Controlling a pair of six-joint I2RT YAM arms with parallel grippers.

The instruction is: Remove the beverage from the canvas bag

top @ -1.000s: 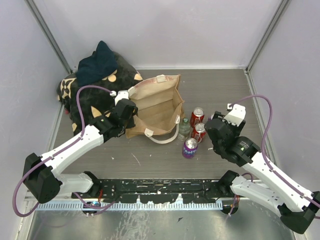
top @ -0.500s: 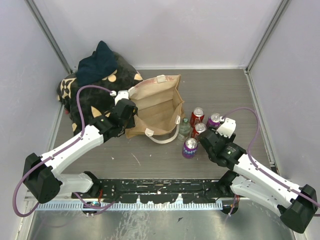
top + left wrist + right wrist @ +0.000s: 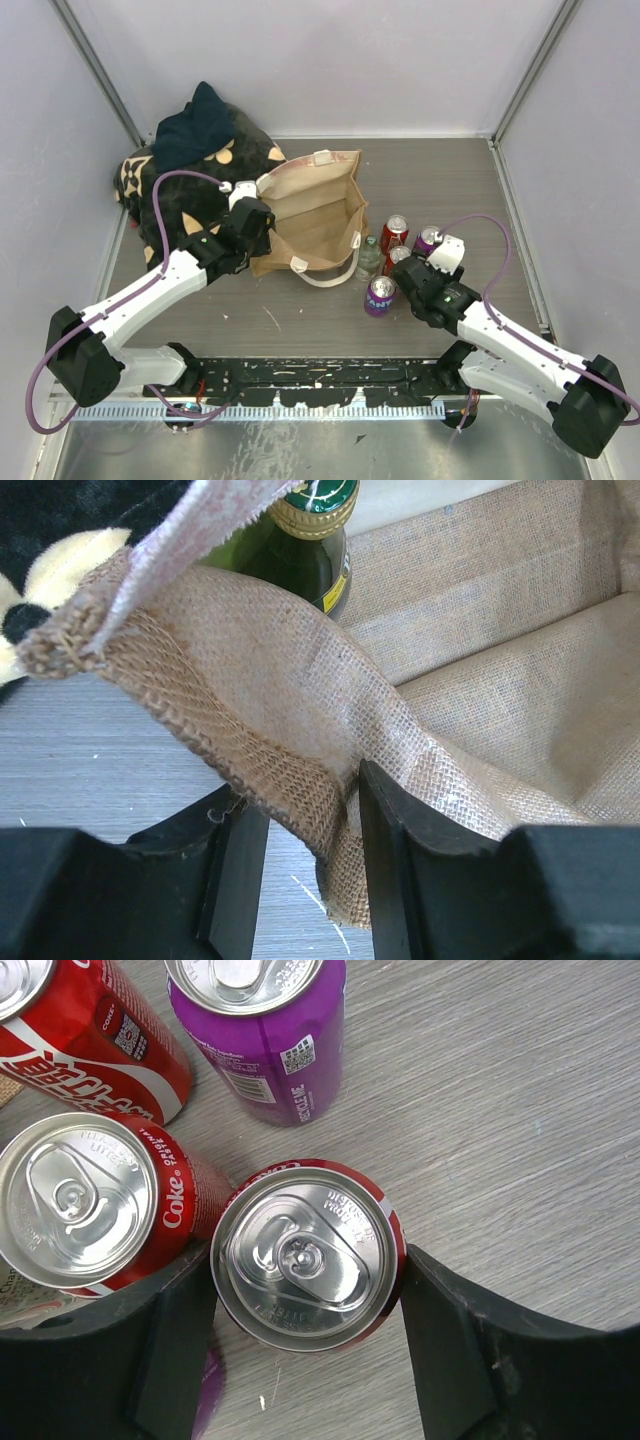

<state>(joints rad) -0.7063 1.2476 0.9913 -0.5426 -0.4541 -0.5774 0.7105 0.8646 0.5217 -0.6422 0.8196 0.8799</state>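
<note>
At inspection my right gripper (image 3: 306, 1285) stood spread to can width with a finger against each side of a red Coke can (image 3: 303, 1260). I saw no gap at either pad, so I recorded it as gripped. That can stood upright on the table (image 3: 300, 310), outside and to the right of the canvas bag (image 3: 312, 205), in a tight cluster of drinks. A second Coke can (image 3: 85, 1200) sat just beside my left-hand finger, a purple can (image 3: 262, 1030) stood close ahead, and the Fanta can (image 3: 380, 294) was partly under the same finger. My left gripper (image 3: 305, 805) was partly open, pinching a fold of the bag's woven wall near the rim. A green glass bottle (image 3: 305, 540) showed just past that fold, and I could not tell whether it sat inside the bag. Hazard one: the fingers had almost no clearance, so opening them wide or withdrawing at an angle would likely shove the second Coke can or tip the Fanta can. Hazard two: a pad dragging on the gripped can as I lifted away could topple it into its neighbours. Hazard three: the left hold was on loose, floppy weave only. A slip would let the mouth sag shut, and a tug could drag the bag and upset the bottle.
</note>
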